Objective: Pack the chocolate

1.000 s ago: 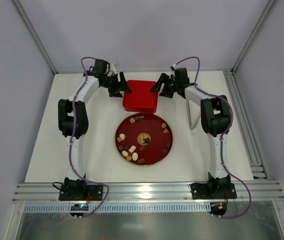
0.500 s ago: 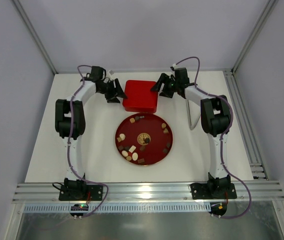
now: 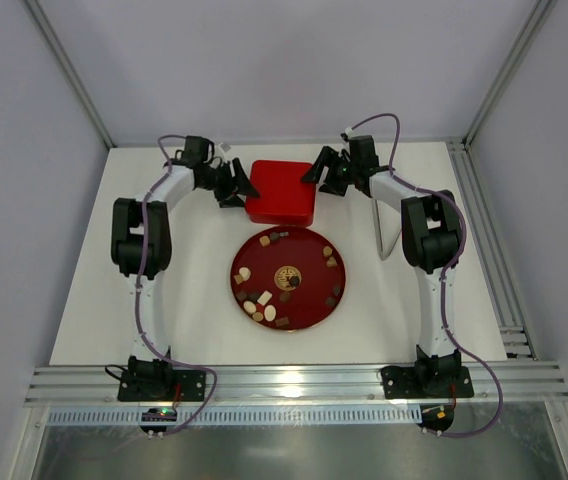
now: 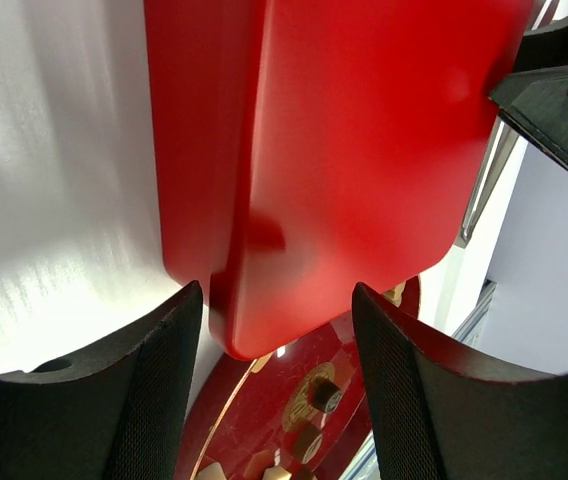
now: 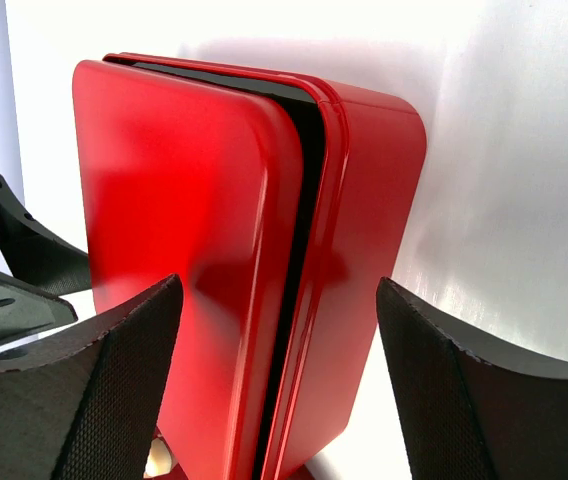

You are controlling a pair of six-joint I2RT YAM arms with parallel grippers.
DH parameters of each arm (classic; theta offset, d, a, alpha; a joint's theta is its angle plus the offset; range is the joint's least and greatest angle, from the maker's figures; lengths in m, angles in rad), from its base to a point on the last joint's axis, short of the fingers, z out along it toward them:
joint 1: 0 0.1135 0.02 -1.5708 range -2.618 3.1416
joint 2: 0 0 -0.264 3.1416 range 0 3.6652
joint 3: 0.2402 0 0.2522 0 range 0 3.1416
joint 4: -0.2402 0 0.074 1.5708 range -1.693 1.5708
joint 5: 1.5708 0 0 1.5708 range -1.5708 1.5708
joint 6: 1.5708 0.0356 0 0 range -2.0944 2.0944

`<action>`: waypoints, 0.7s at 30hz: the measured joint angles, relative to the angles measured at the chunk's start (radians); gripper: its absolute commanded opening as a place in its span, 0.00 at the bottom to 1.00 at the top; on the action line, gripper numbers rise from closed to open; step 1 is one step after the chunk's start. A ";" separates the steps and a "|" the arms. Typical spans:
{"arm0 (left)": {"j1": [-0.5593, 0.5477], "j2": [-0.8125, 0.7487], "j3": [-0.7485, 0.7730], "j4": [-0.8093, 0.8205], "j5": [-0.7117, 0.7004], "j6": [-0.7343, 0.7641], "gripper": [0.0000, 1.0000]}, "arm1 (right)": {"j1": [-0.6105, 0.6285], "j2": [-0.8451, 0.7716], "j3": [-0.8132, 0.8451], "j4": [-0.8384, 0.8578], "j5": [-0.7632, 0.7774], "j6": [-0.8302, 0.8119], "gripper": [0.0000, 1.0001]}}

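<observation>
Movement on the left: the left tool [image 3: 236, 184], spread wide, has backed off the left edge of the red box [image 3: 281, 192] then crept closer again, the right tool [image 3: 322, 172], spread too, waits at its right edge, and the chocolate [image 3: 264, 298] sits unpacked on the plate [image 3: 309, 290].

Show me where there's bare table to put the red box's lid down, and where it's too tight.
Bare table lies between the round red plate and the left arm, between plate and right arm, and along the near edge below the plate. Crowded: the far middle, where the open left gripper and right gripper flank the red box.
</observation>
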 measured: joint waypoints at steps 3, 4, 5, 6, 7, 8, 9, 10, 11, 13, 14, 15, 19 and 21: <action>-0.006 0.000 0.000 0.006 0.005 -0.006 0.61 | 0.000 0.000 0.000 0.000 0.000 0.000 0.82; -0.007 0.000 0.000 0.006 0.006 -0.010 0.61 | 0.000 0.000 0.000 0.000 0.000 0.000 0.82; -0.009 0.000 0.001 0.006 0.008 -0.014 0.61 | 0.000 0.000 0.000 0.000 0.000 0.000 0.83; -0.010 0.000 0.002 0.006 0.009 -0.017 0.61 | 0.000 0.000 0.000 0.000 0.000 0.000 0.84; -0.011 0.000 0.004 0.006 0.010 -0.020 0.61 | 0.000 0.000 0.000 0.000 0.000 0.000 0.85; -0.012 0.000 0.007 0.006 0.010 -0.021 0.61 | 0.000 0.000 0.000 0.000 0.000 0.000 0.85; -0.013 0.000 0.011 0.006 0.010 -0.023 0.61 | 0.000 0.000 0.000 0.000 0.000 0.000 0.85; -0.013 0.000 0.016 0.005 0.010 -0.024 0.61 | 0.000 0.000 0.000 0.001 0.000 0.000 0.85; -0.013 0.000 0.022 0.005 0.010 -0.024 0.61 | 0.000 0.000 0.000 0.001 0.000 0.000 0.86; -0.013 0.000 0.034 0.005 0.010 -0.025 0.61 | 0.000 0.000 0.000 0.001 0.000 0.000 0.86; -0.013 0.000 0.042 0.005 0.010 -0.025 0.61 | 0.000 0.000 0.000 0.001 -0.001 0.000 0.86; -0.013 0.000 0.050 0.003 0.011 -0.026 0.61 | 0.000 0.000 0.000 0.001 -0.001 0.000 0.86; -0.014 0.001 0.089 -0.004 0.010 -0.025 0.61 | 0.000 0.000 0.000 0.001 -0.001 0.000 0.86; -0.015 0.003 0.105 -0.007 0.010 -0.024 0.61 | 0.000 0.000 0.000 0.001 -0.001 0.000 0.86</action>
